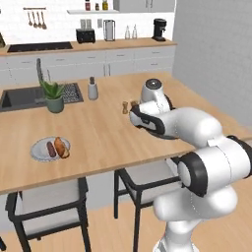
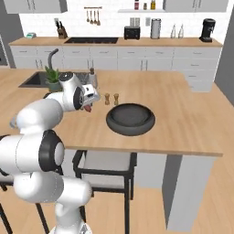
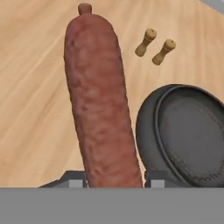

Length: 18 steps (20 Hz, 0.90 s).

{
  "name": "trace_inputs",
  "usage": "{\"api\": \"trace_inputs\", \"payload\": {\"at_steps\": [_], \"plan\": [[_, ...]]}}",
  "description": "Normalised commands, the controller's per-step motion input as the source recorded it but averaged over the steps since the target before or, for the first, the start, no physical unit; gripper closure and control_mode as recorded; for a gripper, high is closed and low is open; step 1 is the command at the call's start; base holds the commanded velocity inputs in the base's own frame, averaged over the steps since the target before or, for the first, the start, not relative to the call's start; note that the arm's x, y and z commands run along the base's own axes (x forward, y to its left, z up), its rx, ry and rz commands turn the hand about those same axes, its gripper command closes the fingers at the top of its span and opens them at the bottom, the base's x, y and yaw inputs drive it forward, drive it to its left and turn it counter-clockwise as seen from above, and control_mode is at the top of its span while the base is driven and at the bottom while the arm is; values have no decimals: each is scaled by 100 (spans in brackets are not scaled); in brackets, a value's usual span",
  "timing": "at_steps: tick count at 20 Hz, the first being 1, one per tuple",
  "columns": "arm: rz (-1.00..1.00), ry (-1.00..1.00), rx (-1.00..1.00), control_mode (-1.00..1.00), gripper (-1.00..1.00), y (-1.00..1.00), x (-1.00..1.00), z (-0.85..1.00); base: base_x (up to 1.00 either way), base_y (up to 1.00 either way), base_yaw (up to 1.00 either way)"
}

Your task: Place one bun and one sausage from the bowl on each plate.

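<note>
We see the gripper [image 2: 88,108] raised above the wooden counter [image 2: 183,114], just left of the dark bowl [image 2: 130,119], with its jaws pinched on a reddish-brown sausage [image 3: 101,100]. In the hand view the sausage stands up from between the two dark finger tips [image 3: 72,178] and runs almost the whole height of the picture, ending in a small knob. From the right base view only a short red end of it shows below the hand.

The bowl sits on the counter near the front edge, and its inside looks bare as far as we can tell (the left base view hides most of it behind the arm). Two small wooden shakers [image 3: 155,47] stand just beyond the bowl.

Well apart, toward the left end of the counter in the left base view, one pale plate [image 1: 41,149] already carries a bun [image 1: 61,147] and a second sausage [image 1: 51,149] lying side by side. A potted plant [image 1: 53,96] and a grey bottle [image 1: 92,89] stand near the sink [image 1: 19,98] behind it.
</note>
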Motion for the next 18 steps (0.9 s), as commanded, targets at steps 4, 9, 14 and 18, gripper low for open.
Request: {"api": "trace_inputs", "payload": {"at_steps": [4, 9, 14, 18], "plan": [[0, 0, 0, 100, 100, 0, 0, 0, -36, 100, 3], [0, 0, 0, 100, 100, 0, 0, 0, -21, 100, 5], [0, 0, 0, 100, 100, 0, 0, 0, -13, 100, 1], [0, 0, 0, 100, 100, 0, 0, 0, 0, 90, 2]]}}
